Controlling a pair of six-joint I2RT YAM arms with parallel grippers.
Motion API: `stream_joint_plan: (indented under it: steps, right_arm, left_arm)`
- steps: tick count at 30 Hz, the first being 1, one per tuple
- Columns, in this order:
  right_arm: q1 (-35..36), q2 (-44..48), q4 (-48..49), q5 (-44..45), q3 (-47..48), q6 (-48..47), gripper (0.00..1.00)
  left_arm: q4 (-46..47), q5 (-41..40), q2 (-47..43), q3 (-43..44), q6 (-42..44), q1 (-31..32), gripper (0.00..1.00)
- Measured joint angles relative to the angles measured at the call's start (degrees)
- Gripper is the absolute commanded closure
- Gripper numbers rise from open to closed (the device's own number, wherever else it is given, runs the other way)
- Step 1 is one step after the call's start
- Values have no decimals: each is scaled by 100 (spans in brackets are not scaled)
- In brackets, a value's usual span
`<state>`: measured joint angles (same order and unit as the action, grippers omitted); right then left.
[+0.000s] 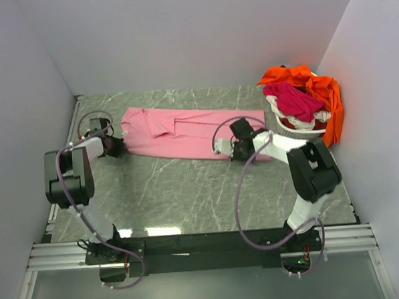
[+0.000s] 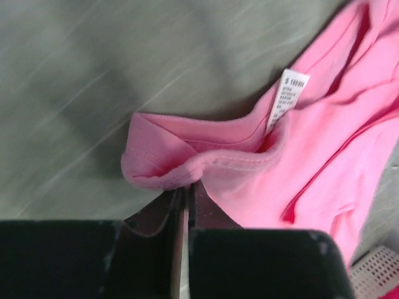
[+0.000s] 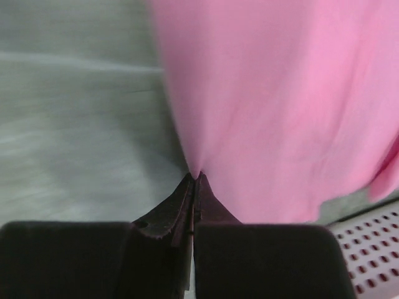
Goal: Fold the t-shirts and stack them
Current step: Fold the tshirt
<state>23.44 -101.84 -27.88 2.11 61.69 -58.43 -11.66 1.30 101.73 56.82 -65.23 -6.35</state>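
Your left fingers (image 2: pixel 177 202) pinch the pink shirt (image 1: pixel 185 133) at its collar (image 2: pixel 206 159), and your right fingers (image 3: pixel 187 193) pinch the opposite end. It lies on the bench (image 1: pixel 188 190). Lift both ends evenly, keeping the cloth taut.

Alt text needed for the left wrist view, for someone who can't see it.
The left gripper, jaws closed, pinches a rolled edge of the light pink t-shirt lying on the grey marbled table. A white size label stands at the shirt's neckline, and a corner of a white perforated basket shows at lower right.
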Motion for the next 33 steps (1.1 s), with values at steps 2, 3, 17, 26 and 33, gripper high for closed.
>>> stream_joint_plan:
  steps: [2, 3, 17, 26, 33]
  right_arm:
    - [431, 555, -177, -131, -544, 52, 100]
    - [750, 839, -245, -168, -804, 107, 100]
    - [3370, 1246, -1029, -1478, 11, 1888, 53]
    - [754, 1344, -1025, -2953, 1158, 2310, 53]
    - [-57, 1510, -807, -3486, 962, 2796, 53]
  left_arm:
    - [-39, 247, 470, 581, 315, -85, 95]
    - [-81, 389, 697, 887, 468, -109, 94]
    - [-879, 1956, 2214, 4275, 2728, 125, 44]
    - [-535, 1753, 400, 3289, 3189, 264, 47]
    - [-409, 1891, 627, 3040, 2669, 1316, 46]
